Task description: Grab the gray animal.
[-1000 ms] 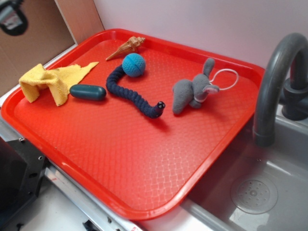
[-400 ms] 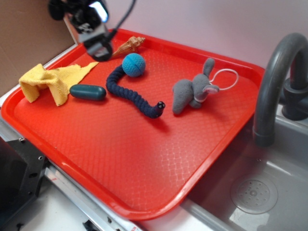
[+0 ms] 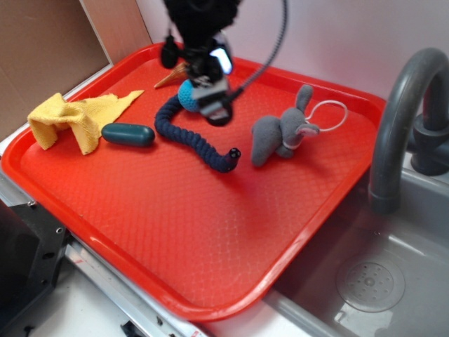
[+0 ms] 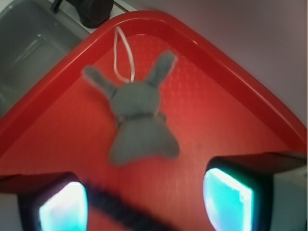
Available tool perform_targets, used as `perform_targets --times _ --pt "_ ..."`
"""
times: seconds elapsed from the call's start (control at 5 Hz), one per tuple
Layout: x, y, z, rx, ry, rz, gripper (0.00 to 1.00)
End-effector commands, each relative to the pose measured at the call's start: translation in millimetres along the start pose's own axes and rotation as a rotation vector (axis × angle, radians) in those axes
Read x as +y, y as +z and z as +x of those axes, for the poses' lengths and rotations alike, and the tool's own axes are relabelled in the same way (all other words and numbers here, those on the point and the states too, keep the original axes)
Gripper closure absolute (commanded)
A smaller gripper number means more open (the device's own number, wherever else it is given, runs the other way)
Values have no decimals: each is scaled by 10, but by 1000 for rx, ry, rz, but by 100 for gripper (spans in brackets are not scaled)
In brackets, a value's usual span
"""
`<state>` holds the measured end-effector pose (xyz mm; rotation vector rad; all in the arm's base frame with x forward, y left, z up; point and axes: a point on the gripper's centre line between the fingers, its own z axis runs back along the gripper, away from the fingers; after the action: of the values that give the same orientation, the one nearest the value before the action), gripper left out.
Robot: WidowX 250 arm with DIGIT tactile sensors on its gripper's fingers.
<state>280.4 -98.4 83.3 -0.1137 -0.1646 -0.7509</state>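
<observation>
In the wrist view the pincer (image 4: 144, 197) is seen with its two pads spread wide and nothing held between them. A stretch of the dark rope snake (image 4: 122, 211) is crossed just below the gap. Beyond it, straight ahead and roughly centred on the gap, the gray animal (image 4: 137, 120) is laid flat on the red tray (image 4: 231, 86). Its long axis is pointed away from the pincer: body nearest, ears farther, white cord loop (image 4: 122, 53) farthest, toward the tray's corner.

From the exterior view, the pincer (image 3: 210, 105) is held above the blue ball (image 3: 188, 95), well apart from the gray animal (image 3: 280, 133). The tray (image 3: 175, 246) also carries a yellow cloth (image 3: 74, 119), a dark green capsule (image 3: 128, 134) and a shell (image 3: 175, 72). The sink (image 3: 365, 281) beside it holds nothing.
</observation>
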Motion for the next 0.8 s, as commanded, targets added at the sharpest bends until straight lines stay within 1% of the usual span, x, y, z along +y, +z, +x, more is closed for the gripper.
perform_targets --times 0.0,0.2,0.4,0.6 --pt "-24 -276 290 35 -101 -16 0" --pt "-53 -388 318 34 -141 -77 0" --pt "-81 -472 282 87 -172 -88 0" --pt "-67 -518 260 137 -145 -57 1"
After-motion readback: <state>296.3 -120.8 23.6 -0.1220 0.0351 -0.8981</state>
